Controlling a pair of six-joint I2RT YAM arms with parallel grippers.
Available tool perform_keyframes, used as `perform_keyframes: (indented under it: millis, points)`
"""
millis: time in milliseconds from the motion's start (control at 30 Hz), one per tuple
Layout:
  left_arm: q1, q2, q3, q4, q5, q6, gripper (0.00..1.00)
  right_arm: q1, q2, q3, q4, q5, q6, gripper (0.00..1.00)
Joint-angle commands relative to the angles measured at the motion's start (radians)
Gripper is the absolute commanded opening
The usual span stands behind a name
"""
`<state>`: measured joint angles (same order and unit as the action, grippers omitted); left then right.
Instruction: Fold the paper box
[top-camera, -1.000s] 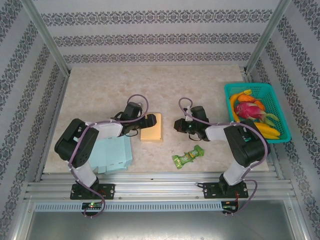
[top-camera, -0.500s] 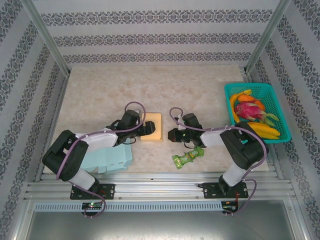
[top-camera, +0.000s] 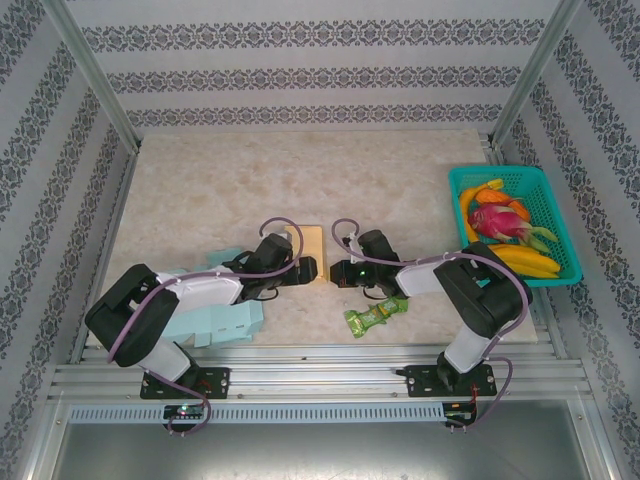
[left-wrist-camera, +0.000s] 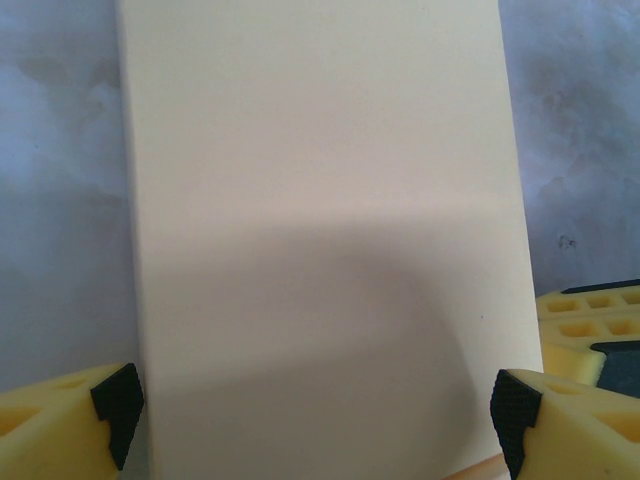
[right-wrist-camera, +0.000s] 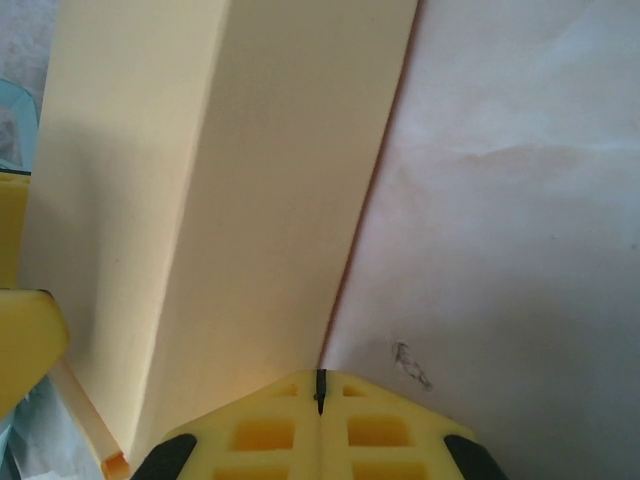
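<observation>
The left end effector (left-wrist-camera: 320, 400) is seen spread wide, its fingers set to either side of the paper box (top-camera: 311, 242); contact cannot be told. The right end effector (right-wrist-camera: 320, 392) is pressed together, empty, at the box's right edge. The box is lying mid-desk (top-camera: 220, 180) between them, with one lengthwise crease visible. Folding is judged nearly done, and most panels are already raised.
</observation>
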<state>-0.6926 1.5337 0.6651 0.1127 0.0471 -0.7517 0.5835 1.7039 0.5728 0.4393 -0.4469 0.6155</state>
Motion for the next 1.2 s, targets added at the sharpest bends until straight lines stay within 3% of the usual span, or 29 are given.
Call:
perform_keyframes:
  millis: [0, 133, 300, 533, 767, 1000, 1100, 1167]
  points:
    - [-0.031, 0.019, 0.011, 0.019, -0.026, -0.051, 0.92, 0.055, 0.053, -0.005, 0.048, 0.0, 0.04, 0.04]
    - [-0.081, 0.044, 0.0, 0.095, -0.027, -0.122, 0.91, 0.113, 0.083, -0.011, 0.196, -0.003, 0.14, 0.04]
    - [-0.156, 0.084, 0.018, 0.16, -0.073, -0.216, 0.91, 0.226, 0.11, -0.009, 0.369, 0.112, 0.258, 0.04]
    - [-0.142, 0.104, 0.127, 0.049, -0.124, -0.142, 0.9, 0.271, 0.145, -0.05, 0.536, 0.188, 0.343, 0.04]
    - [-0.061, 0.074, 0.163, -0.014, -0.144, -0.018, 0.91, 0.261, 0.035, -0.169, 0.489, 0.374, 0.283, 0.05]
    - [0.035, 0.063, 0.178, -0.082, -0.173, 0.008, 0.91, 0.249, -0.143, -0.223, 0.347, 0.508, 0.186, 0.13]
    - [0.036, 0.015, 0.155, -0.136, -0.241, -0.013, 0.92, 0.228, -0.247, -0.255, 0.23, 0.55, 0.107, 0.21]
    - [0.034, -0.007, 0.143, -0.183, -0.265, -0.045, 0.93, 0.211, -0.318, -0.246, 0.151, 0.559, 0.018, 0.35]
